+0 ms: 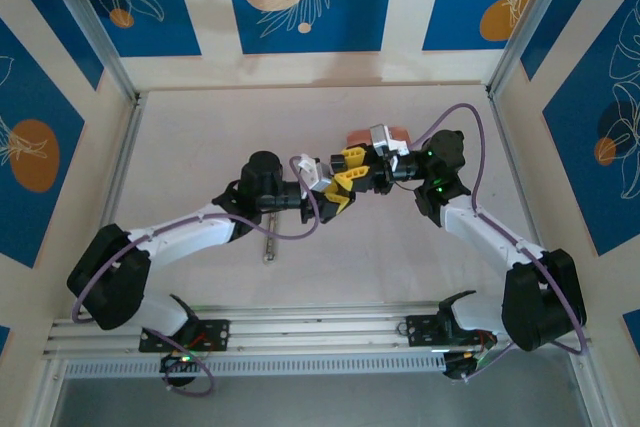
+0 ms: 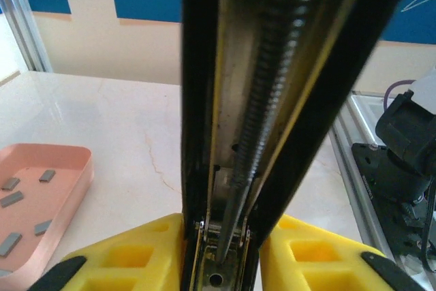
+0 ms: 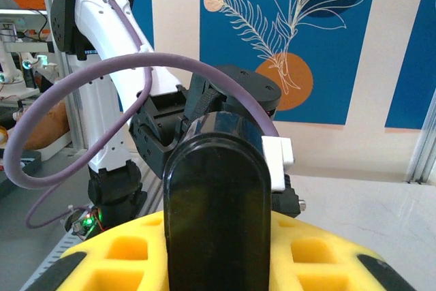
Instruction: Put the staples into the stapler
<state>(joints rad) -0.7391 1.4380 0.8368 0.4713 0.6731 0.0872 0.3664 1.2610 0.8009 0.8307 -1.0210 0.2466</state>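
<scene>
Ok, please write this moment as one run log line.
left gripper: shut on open stapler | right gripper: shut on stapler | staples: in pink tray

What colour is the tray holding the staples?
The tray is salmon pink, clearest in the left wrist view.

Pink tray (image 2: pixel 35 162) on pale marble table (image 2: pixel 122 127).
</scene>
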